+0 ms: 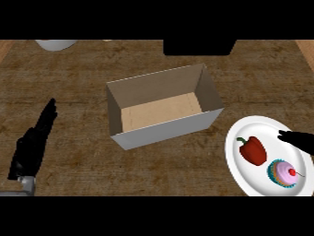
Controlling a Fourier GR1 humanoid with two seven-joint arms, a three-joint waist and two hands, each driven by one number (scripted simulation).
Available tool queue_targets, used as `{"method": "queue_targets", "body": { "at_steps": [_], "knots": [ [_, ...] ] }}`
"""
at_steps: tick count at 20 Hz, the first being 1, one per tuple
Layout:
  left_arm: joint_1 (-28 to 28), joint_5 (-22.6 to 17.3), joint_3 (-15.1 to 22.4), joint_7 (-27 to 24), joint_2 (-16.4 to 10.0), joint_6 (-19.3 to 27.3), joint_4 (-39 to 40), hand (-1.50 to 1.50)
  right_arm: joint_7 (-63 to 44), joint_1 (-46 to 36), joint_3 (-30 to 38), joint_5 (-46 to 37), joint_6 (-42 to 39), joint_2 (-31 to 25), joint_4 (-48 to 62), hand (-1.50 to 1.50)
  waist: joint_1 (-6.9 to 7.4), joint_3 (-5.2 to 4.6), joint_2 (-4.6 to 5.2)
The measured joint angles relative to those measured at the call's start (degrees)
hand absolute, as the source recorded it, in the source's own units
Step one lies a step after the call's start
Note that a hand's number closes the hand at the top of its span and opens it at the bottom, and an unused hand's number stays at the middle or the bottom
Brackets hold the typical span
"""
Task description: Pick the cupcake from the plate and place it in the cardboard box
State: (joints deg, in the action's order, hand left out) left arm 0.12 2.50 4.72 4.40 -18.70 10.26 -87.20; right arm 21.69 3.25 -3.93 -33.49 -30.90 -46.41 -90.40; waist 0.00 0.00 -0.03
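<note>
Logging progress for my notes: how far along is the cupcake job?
Nothing done yet: the cupcake sits on the plate beside a red pepper. In hand: the right hand is over the plate's rim, apart from the cupcake. Still to do: grasp, lift, set it in the cardboard box. Left hand rests open.

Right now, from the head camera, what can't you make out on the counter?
All in the head view.
White thing, far left: cut off by the upper edge, so unidentifiable.
Black block, far side: cut off likewise, featureless.
Right hand: runs off the right edge; contact with the plate unclear.
Plate's near rim: cut off by the lower edge.
Box: floor strip behind its front wall hidden.
</note>
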Motion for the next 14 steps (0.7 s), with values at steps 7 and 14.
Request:
{"method": "queue_targets", "body": {
  "at_steps": [7,14],
  "knots": [
    [-0.6,2.1,-1.5,1.8,1.8,-1.5,-1.1,0.0,2.7,2.2,2.2,-5.0,0.3,3.9,0.5,-1.5,-0.09,0.02,0.0],
    [0.4,3.1,-3.8,1.0,2.7,-3.6,-1.5,0.0,2.7,0.6,2.9,-8.8,-0.6,8.6,1.5,-1.5,-0.02,0.0,0.0]
  ]
}}
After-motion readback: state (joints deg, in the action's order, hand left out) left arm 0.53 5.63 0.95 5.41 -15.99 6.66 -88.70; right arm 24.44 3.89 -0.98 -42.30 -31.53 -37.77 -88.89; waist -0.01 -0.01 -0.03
